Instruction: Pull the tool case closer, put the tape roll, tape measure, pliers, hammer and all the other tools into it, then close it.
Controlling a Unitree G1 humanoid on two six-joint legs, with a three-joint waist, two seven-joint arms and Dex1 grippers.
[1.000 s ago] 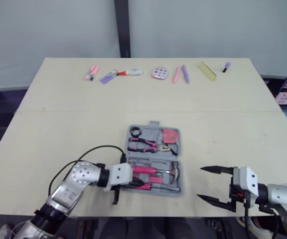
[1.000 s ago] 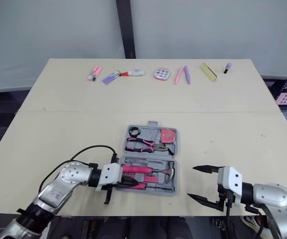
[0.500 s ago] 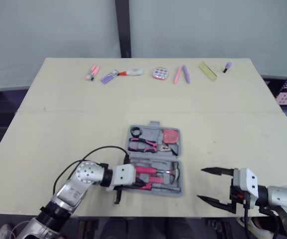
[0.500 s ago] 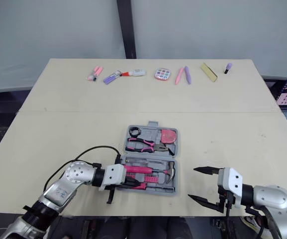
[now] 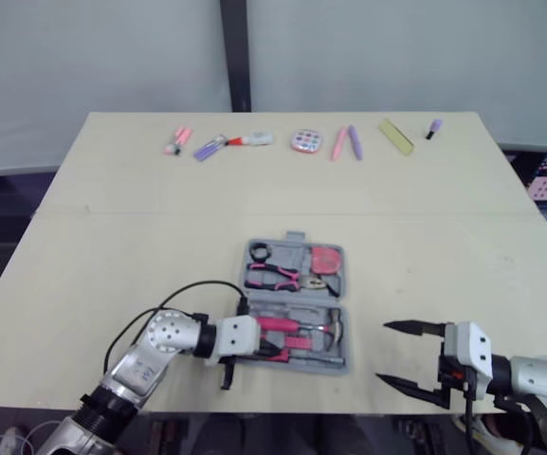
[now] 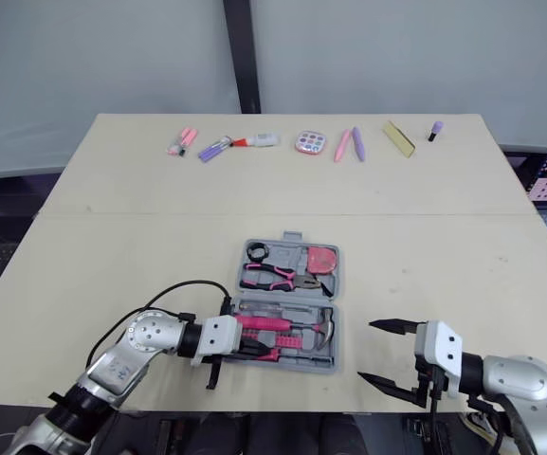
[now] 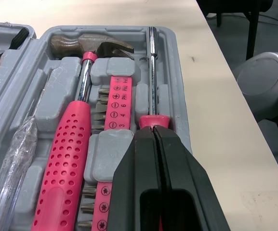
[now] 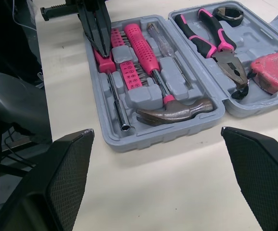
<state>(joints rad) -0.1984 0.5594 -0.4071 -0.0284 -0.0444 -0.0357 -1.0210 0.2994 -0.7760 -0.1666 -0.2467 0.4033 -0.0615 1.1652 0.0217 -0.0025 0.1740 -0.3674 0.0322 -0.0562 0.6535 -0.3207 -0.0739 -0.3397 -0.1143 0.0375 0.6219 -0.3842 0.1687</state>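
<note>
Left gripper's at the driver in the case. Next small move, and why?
Probably back the left gripper out of the tool case: shut, it sits on the handle of the seated driver, and hammer, pliers, tape measure and tape roll already lie inside, so closing comes next.

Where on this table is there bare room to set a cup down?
Bare: the wide band between the tool case and the row of small items at the far edge, and the table stretches on both sides. Crowded: the near edge, with the left gripper over the case's near half and the open right gripper to its right.
</note>
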